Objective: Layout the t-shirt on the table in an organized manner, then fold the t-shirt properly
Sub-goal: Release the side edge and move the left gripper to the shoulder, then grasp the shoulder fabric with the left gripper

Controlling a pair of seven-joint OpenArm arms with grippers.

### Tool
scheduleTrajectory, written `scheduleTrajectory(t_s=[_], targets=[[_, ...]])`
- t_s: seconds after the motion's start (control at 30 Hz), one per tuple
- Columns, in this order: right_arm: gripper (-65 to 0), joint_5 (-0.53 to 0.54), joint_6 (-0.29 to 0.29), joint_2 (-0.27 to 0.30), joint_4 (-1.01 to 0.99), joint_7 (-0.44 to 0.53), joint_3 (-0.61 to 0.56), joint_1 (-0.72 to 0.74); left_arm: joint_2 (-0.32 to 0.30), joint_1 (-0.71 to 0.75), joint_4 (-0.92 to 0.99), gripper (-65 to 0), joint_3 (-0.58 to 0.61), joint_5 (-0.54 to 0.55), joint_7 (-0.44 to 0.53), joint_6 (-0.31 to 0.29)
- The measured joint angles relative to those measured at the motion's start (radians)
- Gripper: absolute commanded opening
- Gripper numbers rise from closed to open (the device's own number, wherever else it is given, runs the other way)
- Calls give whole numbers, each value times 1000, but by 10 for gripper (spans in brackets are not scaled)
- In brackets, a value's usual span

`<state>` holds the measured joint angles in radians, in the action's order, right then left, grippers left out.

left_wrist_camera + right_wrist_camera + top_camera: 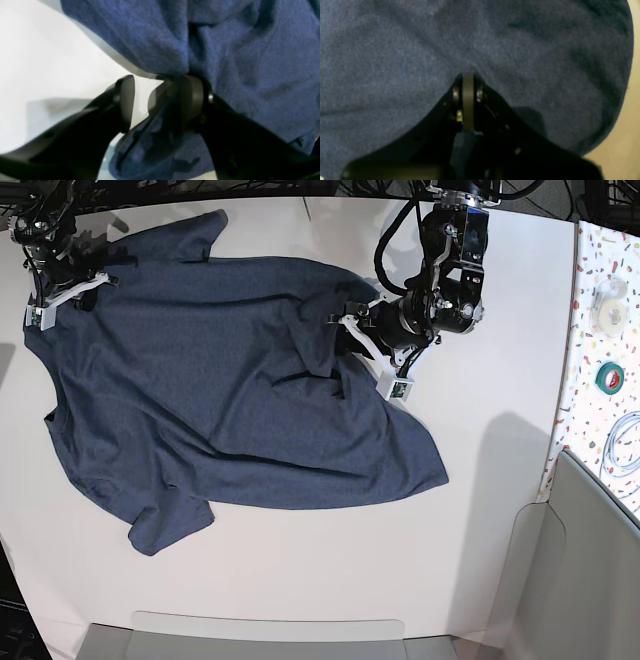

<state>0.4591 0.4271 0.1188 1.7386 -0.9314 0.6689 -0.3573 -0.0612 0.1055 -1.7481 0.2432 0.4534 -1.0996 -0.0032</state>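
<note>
1. Lying spread across the white table (pixel 300 600), the navy t-shirt (pixel 220 400) fills the overhead view from about nine o'clock to the centre, plain side up, with no lettering visible.
2. One sleeve points toward eleven o'clock, the other toward seven o'clock; the hem corner reaches toward four o'clock.
3. At one o'clock, the left gripper (pixel 345 330) sits at the shirt's bunched edge. Its wrist view shows the jaws parted, one finger (pixel 192 100) pressed against a gathered ridge of cloth, the other finger (pixel 126 102) over bare table. Fabric lies between them, not pinched.
4. At ten o'clock, the right gripper (pixel 85 285) meets the shirt's far corner. Its wrist view shows the jaws pressed tight together, with no cloth caught between them.
5. Along the three o'clock edge runs a speckled strip (pixel 600 330) holding a green tape roll (pixel 611 376).
</note>
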Motion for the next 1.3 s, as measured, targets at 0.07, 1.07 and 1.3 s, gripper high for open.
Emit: scheduleTrajectory(t_s=[0.07,1.07,1.3], targets=[[-650,0,0,0,-1,0,0,0,0,0,2,-545,-2,2,1,2],[-650,4,6,27,-6,-11,-2,3,-192,282,-222,-416,-278,-11,-25,8],[-650,4,6,27,-6,-11,-2,3,-168,394,-309,-379,-270,41,-26,6]])
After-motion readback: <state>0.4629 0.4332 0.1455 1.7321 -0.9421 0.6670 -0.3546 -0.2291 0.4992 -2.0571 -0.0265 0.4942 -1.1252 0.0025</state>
